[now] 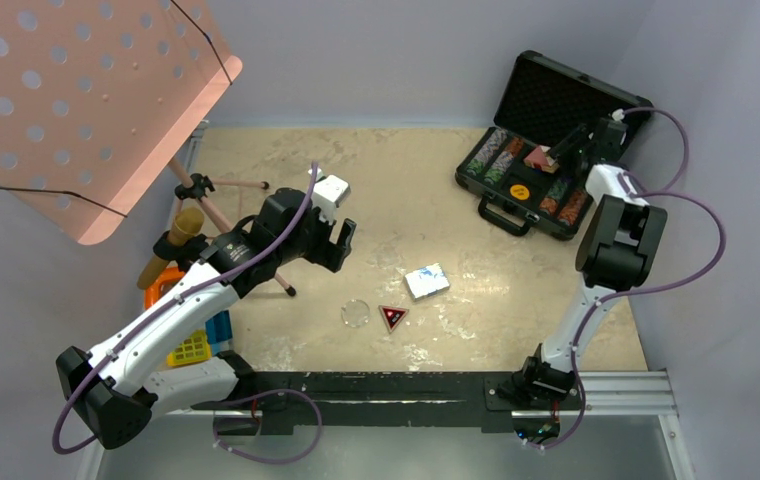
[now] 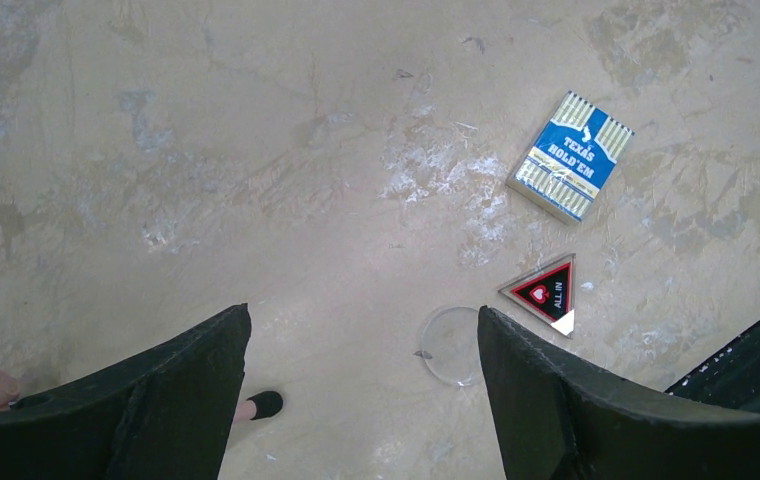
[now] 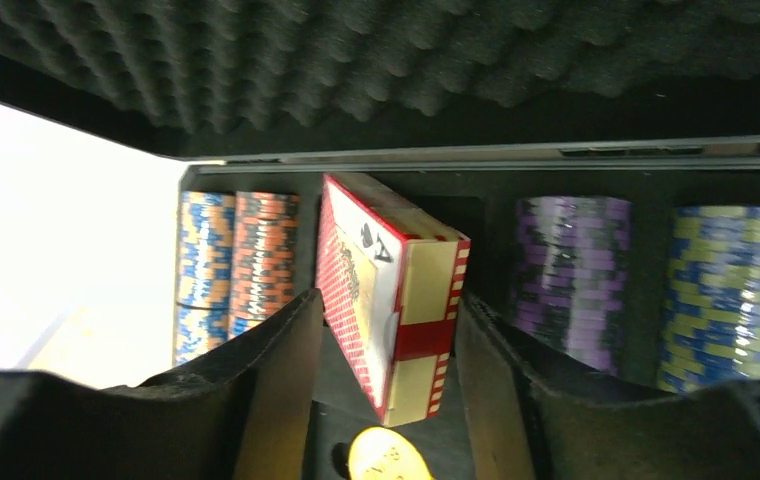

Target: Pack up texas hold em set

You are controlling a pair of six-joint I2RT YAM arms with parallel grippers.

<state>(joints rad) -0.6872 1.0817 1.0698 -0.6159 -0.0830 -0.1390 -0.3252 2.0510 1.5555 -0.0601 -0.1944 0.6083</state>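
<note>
Toward front edge of table (image 1: 276,170): blue deck (image 2: 569,155), "TEXAS HOLD'EM"; triangle marker (image 2: 544,293), "ALL IN". My left claw (image 2: 364,312) hovers spread; right claw (image 3: 388,300) flanks red deck (image 3: 356,265) in case (image 1: 556,95), grip unclear.

A pale, scuffed table (image 1: 406,180) (image 2: 206,150) is seen beneath both arms, marked with white scratches. Bare surface is shown directly under the left pincer (image 1: 341,245) (image 2: 364,315). In the wrist view a clear round disc (image 1: 356,314) (image 2: 451,345) is laid flat close by that pincer's right-hand finger. A dark triangular marker (image 1: 392,317) (image 2: 546,293) is set just beyond the disc, apart from it. A blue card deck (image 1: 426,281) (image 2: 570,155) is placed flat further out on the same side. A black foot of a stand (image 1: 289,290) (image 2: 264,404) is planted near the other finger. Under the right pincer (image 1: 546,155) an open black case (image 1: 504,215) is rested on the table.
</note>
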